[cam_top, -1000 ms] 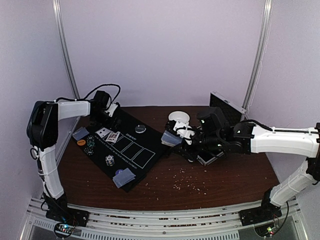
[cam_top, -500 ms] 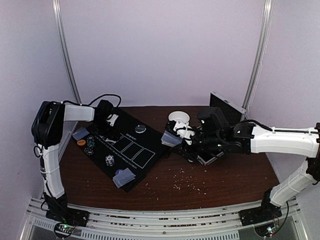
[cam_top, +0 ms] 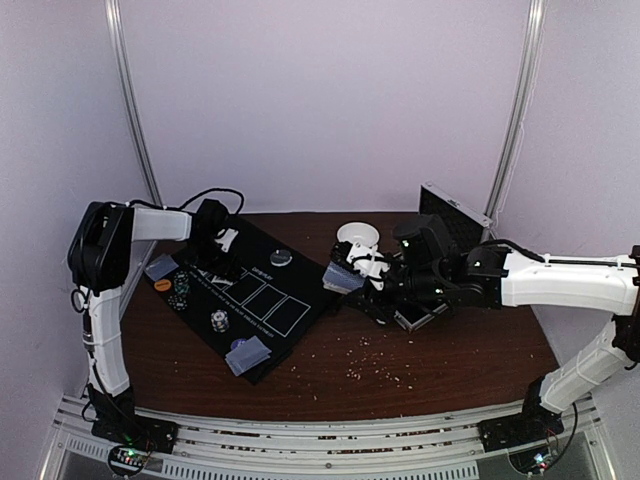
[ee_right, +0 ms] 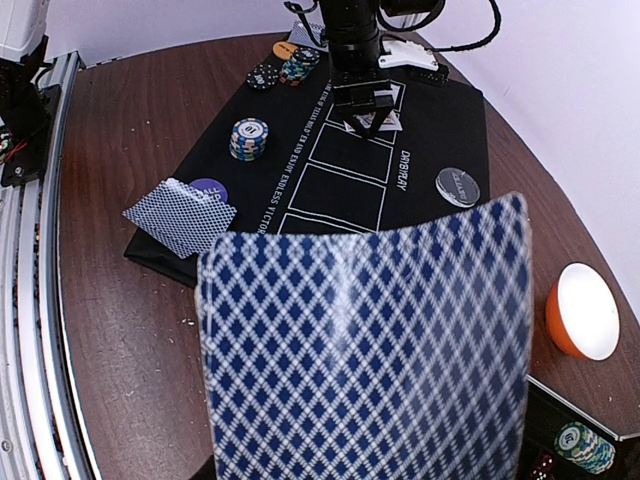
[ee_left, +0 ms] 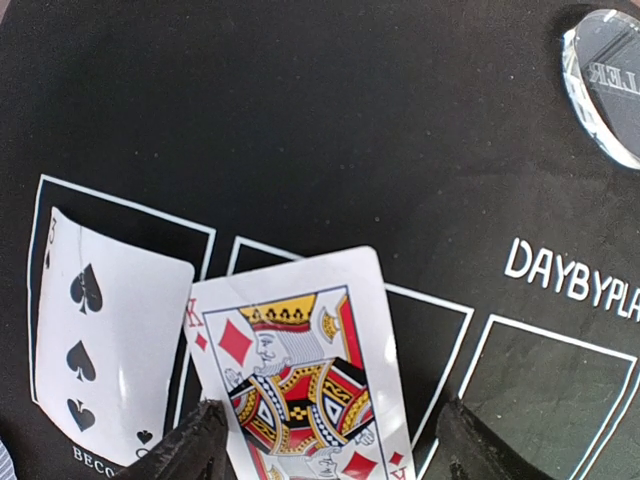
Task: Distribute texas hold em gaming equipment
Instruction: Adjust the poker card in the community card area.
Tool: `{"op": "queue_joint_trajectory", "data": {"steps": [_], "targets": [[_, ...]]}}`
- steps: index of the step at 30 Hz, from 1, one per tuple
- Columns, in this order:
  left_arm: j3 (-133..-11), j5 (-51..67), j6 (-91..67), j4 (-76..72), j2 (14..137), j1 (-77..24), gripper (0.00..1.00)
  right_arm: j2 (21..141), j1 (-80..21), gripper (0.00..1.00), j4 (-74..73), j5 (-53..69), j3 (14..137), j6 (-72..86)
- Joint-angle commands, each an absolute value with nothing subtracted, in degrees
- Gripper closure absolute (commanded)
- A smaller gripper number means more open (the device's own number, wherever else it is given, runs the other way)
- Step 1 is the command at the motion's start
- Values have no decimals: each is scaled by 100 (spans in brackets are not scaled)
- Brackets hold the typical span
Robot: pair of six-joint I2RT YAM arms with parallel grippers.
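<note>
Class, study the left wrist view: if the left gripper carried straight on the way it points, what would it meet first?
The left gripper, jaws open, would most likely meet the king of diamonds, which lies face up on the black mat in line with its jaws. How far off the card is remains unclear.

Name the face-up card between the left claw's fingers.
The king of diamonds, centred between the fingers of the left claw; the three of spades lies off to one side.

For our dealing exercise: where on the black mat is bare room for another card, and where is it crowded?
Free: the empty white-outlined boxes between the striped chip stack and pale grey round disc. Crowded: the far-left boxes, holding two face-up cards under the left claw.
</note>
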State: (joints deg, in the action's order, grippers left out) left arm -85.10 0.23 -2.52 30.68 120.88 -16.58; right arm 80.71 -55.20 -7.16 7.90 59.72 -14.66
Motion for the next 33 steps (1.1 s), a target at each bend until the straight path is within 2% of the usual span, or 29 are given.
{"op": "queue_joint_trajectory", "data": {"steps": [1, 8, 18, 28, 33], "targets": [[-8661, 47, -151, 3130, 12139, -1609, 23, 7978, -5497, 61, -677, 677, 5897, -1479], [-8674, 198, -210, 3015, 12038, -1569, 25, 7990, -5498, 61, -705, 670, 5930, -1490], [-8559, 418, -399, 2777, 12032, -1380, 20, 7990, -5499, 61, -735, 653, 5934, -1504], [-8411, 914, -292, 2810, 12257, -1343, 38, 8013, -5502, 61, -722, 650, 5932, -1505], [-8555, 1275, 52, 3055, 12363, -1346, 41, 8024, -5496, 61, -721, 642, 5948, -1512]]}}
